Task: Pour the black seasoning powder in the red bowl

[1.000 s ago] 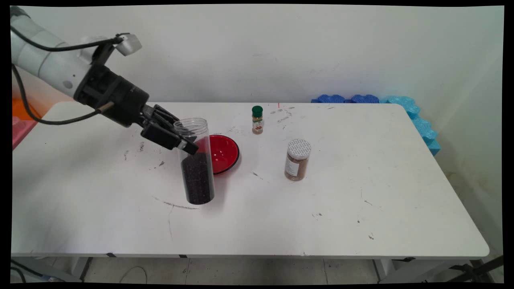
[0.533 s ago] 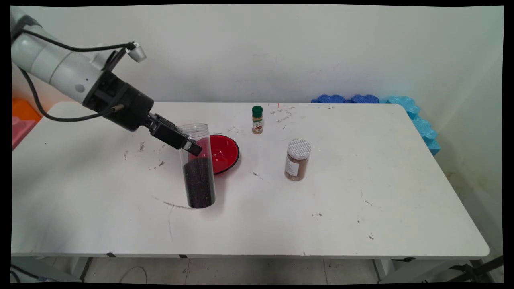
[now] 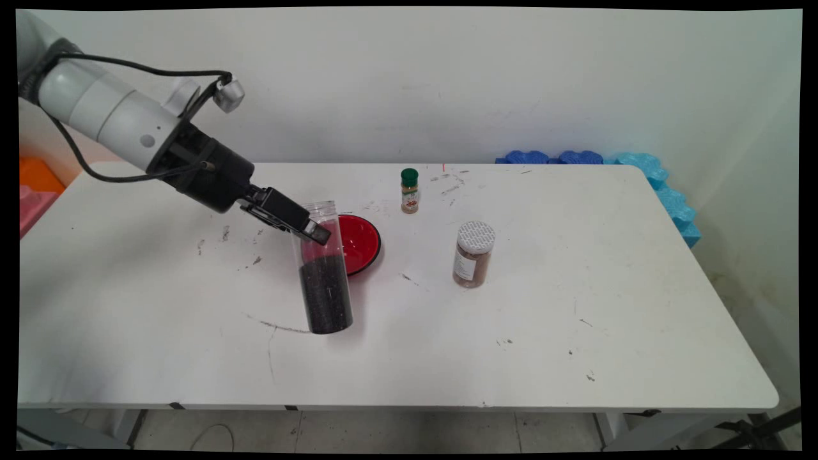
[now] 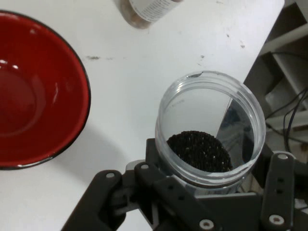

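- Main view: the end effector (image 3: 313, 230) comes in from the upper left and is clenched around the upper part of a tall clear jar (image 3: 324, 268), just below its open rim
- The jar has no lid and is roughly half full of a dark granular filling; its base looks to be on or just above the counter (image 3: 575, 319), I cannot tell which, and its long axis leans slightly with the mouth tipped toward the arm
- Directly behind and to the right of the jar sits a red bowl (image 3: 358, 243), partly hidden by the jar, so the bowl lies on the side of the jar away from the arm
- Farther right stands a brown spice jar (image 3: 473, 254) with a white patterned lid, and behind it, toward the wall, a small green-capped bottle (image 3: 409, 190); both are well apart from the end effector
- Blue foam pieces (image 3: 658, 185) lie along the far right corner of the counter
- Hand view: the camera looks down into the open mouth of the jar (image 4: 209, 139), the dark filling visible at the bottom, with the black linkage of the end effector (image 4: 211, 192) pressing its wall from both sides
- The red bowl (image 4: 33, 91) fills the left of this view, close beside the jar but not touching it, and looks empty
- The lower part of the brown spice jar (image 4: 144, 12) shows at the top edge
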`<state>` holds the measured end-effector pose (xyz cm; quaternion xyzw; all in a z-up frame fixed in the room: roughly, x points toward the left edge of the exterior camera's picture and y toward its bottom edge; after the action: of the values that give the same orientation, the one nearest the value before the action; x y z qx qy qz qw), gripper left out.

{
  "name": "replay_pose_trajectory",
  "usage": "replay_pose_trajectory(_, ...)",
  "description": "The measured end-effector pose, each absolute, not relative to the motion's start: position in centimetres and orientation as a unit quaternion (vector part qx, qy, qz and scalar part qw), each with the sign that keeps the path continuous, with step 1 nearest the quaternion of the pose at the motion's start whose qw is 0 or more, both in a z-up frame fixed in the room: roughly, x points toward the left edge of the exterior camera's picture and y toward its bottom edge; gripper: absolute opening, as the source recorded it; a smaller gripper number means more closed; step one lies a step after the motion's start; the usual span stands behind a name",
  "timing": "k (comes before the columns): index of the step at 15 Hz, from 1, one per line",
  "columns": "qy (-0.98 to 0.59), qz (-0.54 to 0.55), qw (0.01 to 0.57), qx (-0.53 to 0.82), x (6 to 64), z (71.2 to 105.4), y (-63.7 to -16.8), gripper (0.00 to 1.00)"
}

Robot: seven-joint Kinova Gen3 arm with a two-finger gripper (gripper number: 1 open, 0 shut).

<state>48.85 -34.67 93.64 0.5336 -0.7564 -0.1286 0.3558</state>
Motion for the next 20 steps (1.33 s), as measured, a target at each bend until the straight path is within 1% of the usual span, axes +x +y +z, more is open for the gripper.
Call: replay_pose_trajectory(20,-0.601,-0.228,0.33,0.692,48.5,91.6,-36.2,0.0)
